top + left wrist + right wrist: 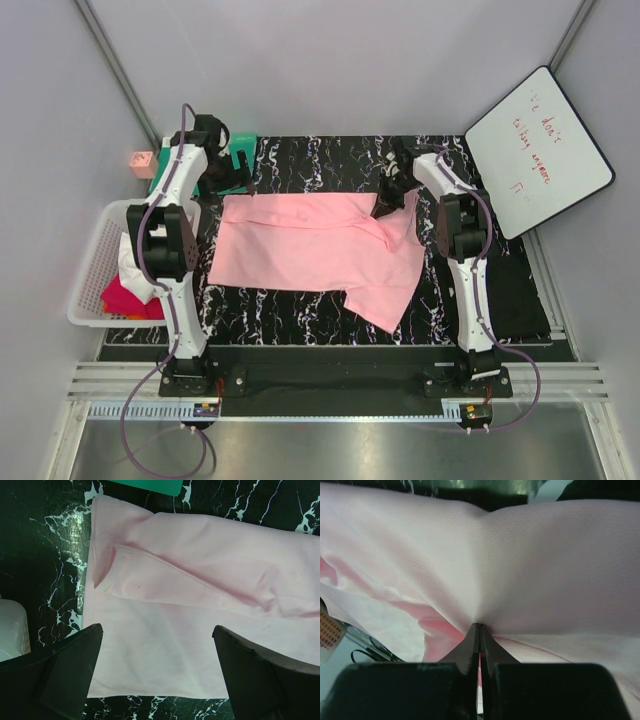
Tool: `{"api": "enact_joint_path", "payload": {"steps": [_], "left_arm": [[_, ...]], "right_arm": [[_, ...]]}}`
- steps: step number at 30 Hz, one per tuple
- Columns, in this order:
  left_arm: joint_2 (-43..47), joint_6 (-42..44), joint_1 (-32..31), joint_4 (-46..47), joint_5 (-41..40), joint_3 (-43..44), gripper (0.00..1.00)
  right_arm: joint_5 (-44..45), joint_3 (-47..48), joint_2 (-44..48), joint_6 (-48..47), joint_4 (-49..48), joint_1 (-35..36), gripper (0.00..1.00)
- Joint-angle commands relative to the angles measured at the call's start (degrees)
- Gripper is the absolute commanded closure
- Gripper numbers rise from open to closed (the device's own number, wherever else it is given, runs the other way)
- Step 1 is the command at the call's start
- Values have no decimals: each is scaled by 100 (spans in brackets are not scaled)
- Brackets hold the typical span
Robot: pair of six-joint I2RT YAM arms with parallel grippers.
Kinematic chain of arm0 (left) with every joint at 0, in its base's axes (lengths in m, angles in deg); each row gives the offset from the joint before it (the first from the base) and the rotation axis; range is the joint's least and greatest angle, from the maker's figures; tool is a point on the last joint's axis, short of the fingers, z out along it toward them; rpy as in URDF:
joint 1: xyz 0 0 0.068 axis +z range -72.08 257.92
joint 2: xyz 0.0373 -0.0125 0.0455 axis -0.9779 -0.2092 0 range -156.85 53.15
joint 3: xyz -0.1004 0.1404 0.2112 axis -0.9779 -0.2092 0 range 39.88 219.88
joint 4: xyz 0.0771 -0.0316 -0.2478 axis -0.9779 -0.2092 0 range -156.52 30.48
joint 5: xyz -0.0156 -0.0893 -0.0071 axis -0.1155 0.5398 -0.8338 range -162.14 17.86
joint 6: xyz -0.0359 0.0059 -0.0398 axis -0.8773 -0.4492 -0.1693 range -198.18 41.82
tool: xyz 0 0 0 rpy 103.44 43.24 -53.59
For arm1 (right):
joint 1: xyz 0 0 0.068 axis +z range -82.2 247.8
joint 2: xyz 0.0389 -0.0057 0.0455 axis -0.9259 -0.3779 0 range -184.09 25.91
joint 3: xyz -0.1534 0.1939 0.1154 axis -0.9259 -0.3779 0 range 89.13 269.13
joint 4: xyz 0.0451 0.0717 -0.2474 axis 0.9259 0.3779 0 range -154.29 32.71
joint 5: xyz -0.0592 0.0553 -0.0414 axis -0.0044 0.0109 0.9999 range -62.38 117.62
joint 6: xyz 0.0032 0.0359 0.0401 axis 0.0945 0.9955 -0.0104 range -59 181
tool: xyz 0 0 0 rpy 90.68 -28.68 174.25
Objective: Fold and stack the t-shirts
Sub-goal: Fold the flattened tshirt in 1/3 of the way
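A light pink t-shirt lies spread on the black marbled table, with one sleeve trailing toward the near right. My right gripper is at the shirt's far right edge. In the right wrist view its jaws are pinched shut on a fold of the pink cloth, which pulls up into a peak. My left gripper hovers over the shirt's far left corner, open, its fingers spread wide above flat pink cloth with nothing between them. A white t-shirt and a magenta-red t-shirt lie bunched in the basket.
A white plastic basket stands at the table's left edge. A green mat and a small pink box sit at the back left. A whiteboard leans at the back right. Grey walls close in on three sides.
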Motion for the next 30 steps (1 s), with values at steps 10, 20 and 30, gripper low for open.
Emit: {"api": "enact_joint_path", "payload": {"steps": [10, 20, 30], "left_arm": [[647, 66, -2, 308, -7, -623, 1], [647, 75, -2, 378, 28, -720, 1], [770, 136, -2, 378, -68, -1071, 1]], "right_arm": [[-231, -1425, 1667, -422, 156, 179, 100], [-40, -2164, 1861, -590, 289, 240, 100], [226, -1295, 1817, -431, 297, 223, 100]]}}
